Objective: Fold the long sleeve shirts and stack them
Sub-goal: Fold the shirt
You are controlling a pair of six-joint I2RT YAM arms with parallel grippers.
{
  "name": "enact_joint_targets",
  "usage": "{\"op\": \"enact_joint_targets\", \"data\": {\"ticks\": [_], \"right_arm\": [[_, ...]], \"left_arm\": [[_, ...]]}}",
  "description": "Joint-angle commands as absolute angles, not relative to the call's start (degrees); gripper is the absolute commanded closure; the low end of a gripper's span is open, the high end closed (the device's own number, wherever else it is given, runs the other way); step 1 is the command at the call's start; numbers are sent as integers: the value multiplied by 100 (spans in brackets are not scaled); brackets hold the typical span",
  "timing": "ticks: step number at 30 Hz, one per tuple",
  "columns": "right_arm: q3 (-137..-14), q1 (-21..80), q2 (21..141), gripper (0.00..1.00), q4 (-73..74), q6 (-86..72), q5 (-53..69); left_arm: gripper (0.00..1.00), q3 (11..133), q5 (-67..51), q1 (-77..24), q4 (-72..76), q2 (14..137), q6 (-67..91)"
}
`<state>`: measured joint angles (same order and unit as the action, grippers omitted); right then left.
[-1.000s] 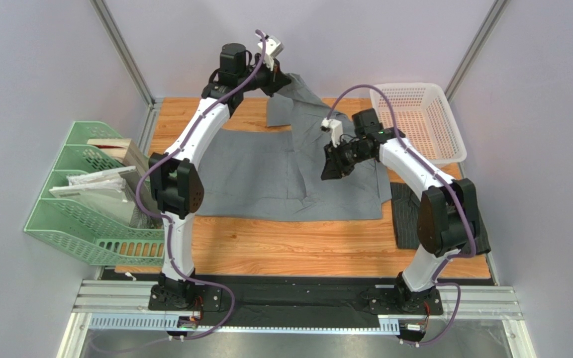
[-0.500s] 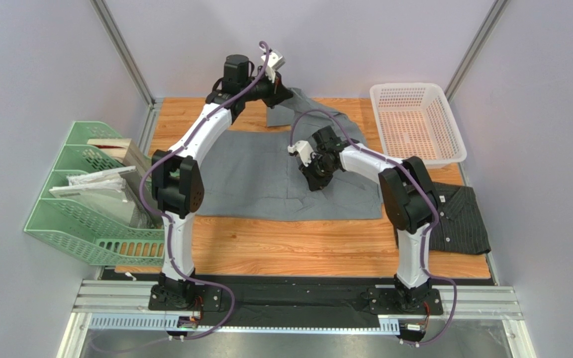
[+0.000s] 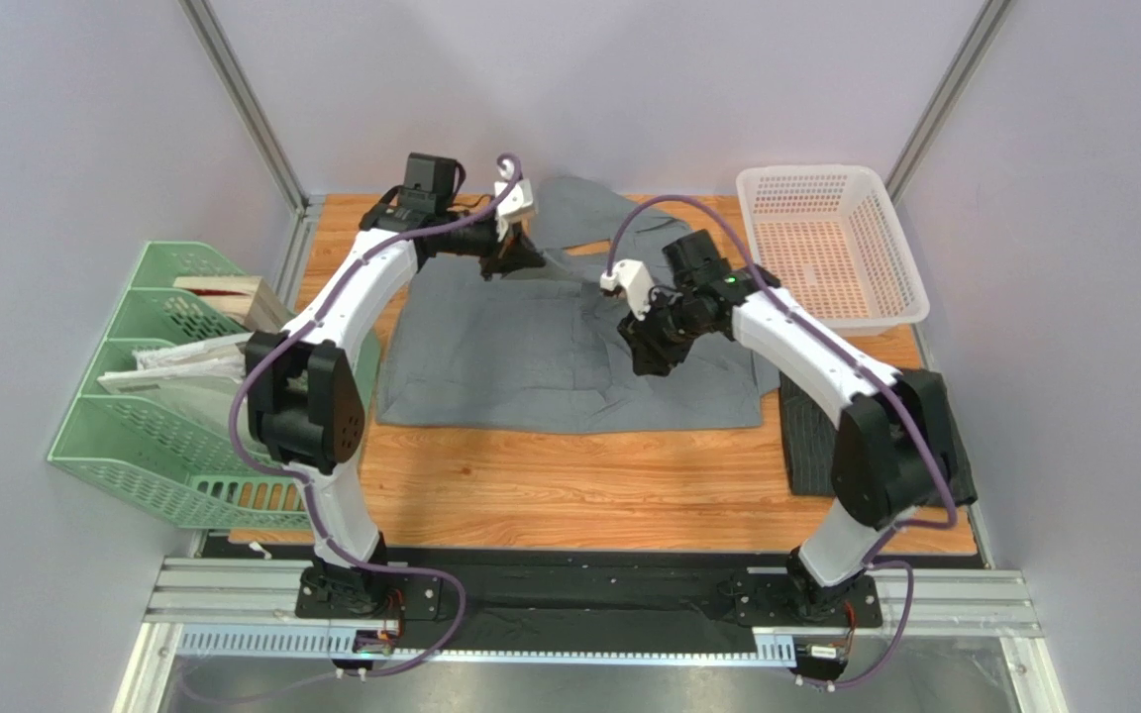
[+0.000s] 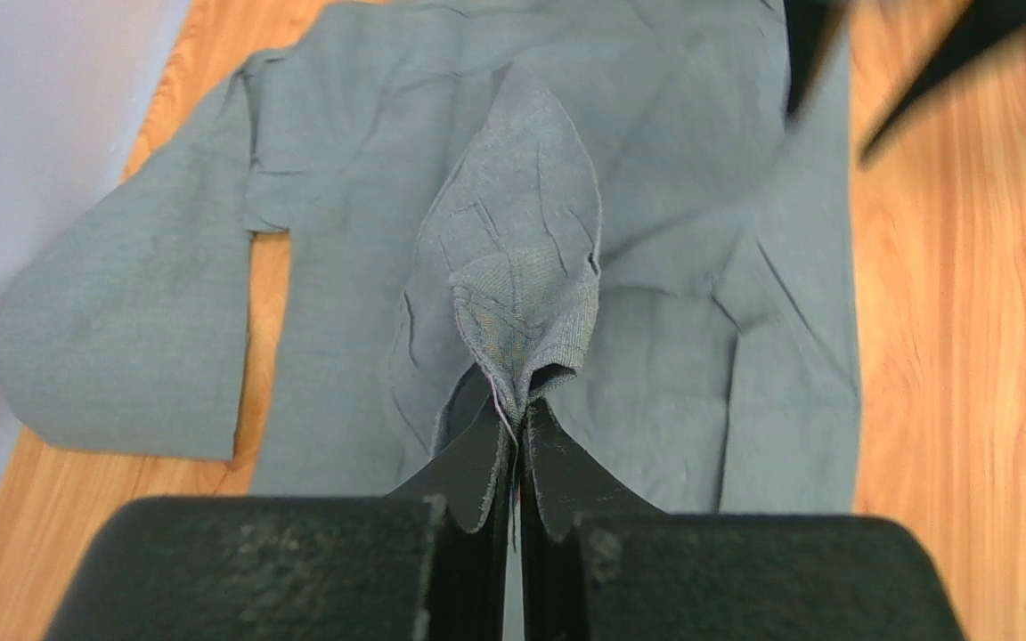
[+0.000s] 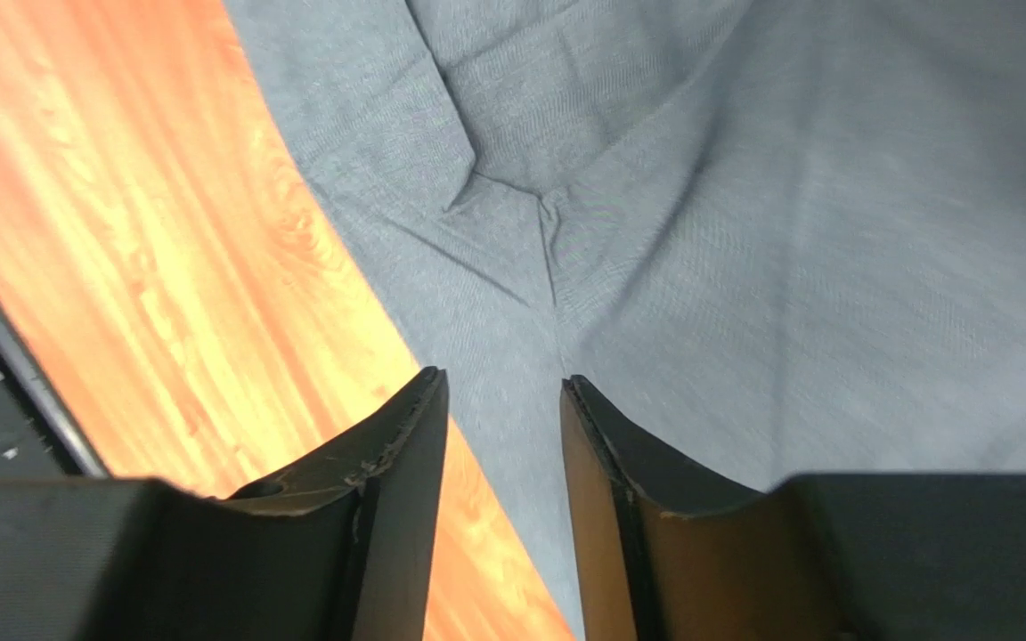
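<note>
Two shirts, none stacked yet: grey shirt [image 3: 562,349] lies mid-frame, only partly folded, left gripper [image 4: 521,421] pinching a raised fold of it, right gripper [image 5: 498,401] spread empty just above it, dark shirt [image 3: 804,438] lower right, half hidden.

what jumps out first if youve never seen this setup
A mid-grey shirt lies spread across the middle of the wooden table, and the left pincer is shut on a raised fold of it near the far edge. The right pincer hangs open over the shirt's right half.
</note>
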<state>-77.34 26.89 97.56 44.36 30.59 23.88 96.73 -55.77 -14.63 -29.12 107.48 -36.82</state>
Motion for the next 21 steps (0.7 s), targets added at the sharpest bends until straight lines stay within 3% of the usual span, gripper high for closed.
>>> {"op": "enact_joint_targets", "data": {"ticks": [1, 5, 8, 21], "right_arm": [[-7603, 2111, 9158, 56, 4992, 3427, 2866], [-7594, 1548, 9316, 56, 5062, 3559, 2409], [-7760, 1021, 9553, 57, 5150, 3612, 2478], [-8288, 589, 10098, 57, 5484, 3709, 2698]], "left_arm": [[100, 9510, -6100, -1292, -5261, 10204, -7462], [100, 9764, -5881, -1029, -7314, 10440, -9321], [100, 9774, -5485, -923, -7988, 10486, -10370], [100, 9334, -4369, -633, -7461, 10521, -11952]]}}
